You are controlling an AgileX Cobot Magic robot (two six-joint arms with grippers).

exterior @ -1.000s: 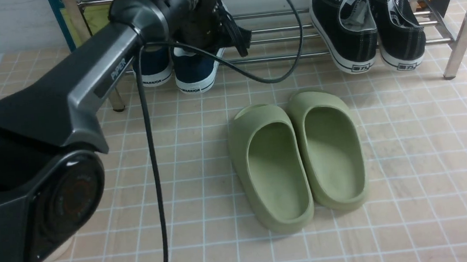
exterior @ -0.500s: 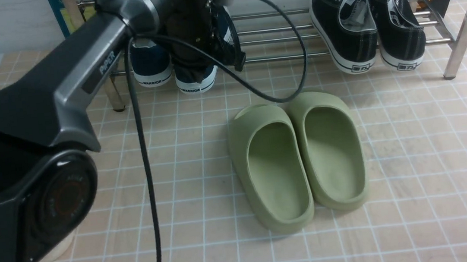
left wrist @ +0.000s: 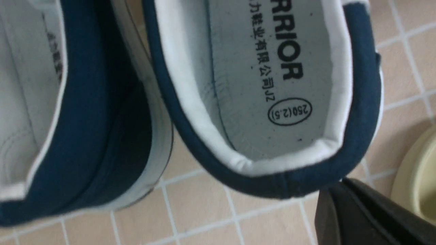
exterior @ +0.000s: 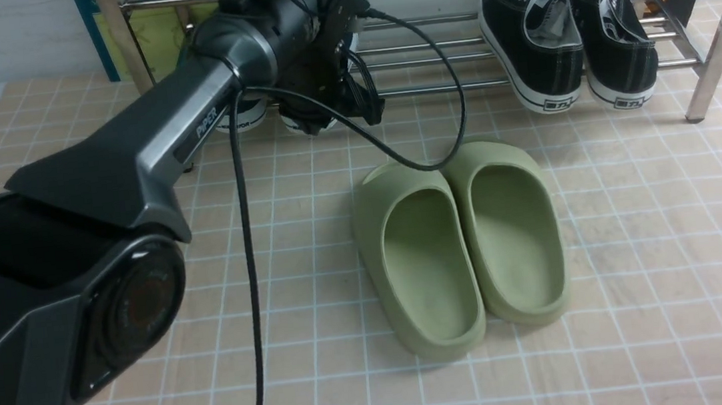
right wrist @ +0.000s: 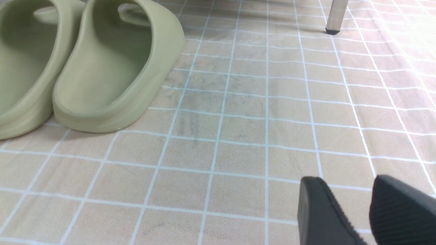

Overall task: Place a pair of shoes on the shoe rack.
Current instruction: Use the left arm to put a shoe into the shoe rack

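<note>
The pair of shoes, navy with white soles, lies side by side at the left end of the shoe rack, heels toward me. In the front view both white heels show in part; my left arm covers the rest. The left wrist view looks into both shoes: one with a printed grey insole, its mate beside it. My left gripper is shut and empty, its tip right at the first shoe's heel. My right gripper hangs open over bare tiles, away from the shoes.
Green foam slippers lie mid-floor in front of the rack and show in the right wrist view. Black lace-up sneakers fill the rack's right end. A chrome rack leg stands ahead of the right gripper. The left arm's cable loops above the slippers.
My left wrist has come down and toward me, from above the right navy shoe to in front of its heel, which it now partly hides. The slippers and black sneakers stayed put.
</note>
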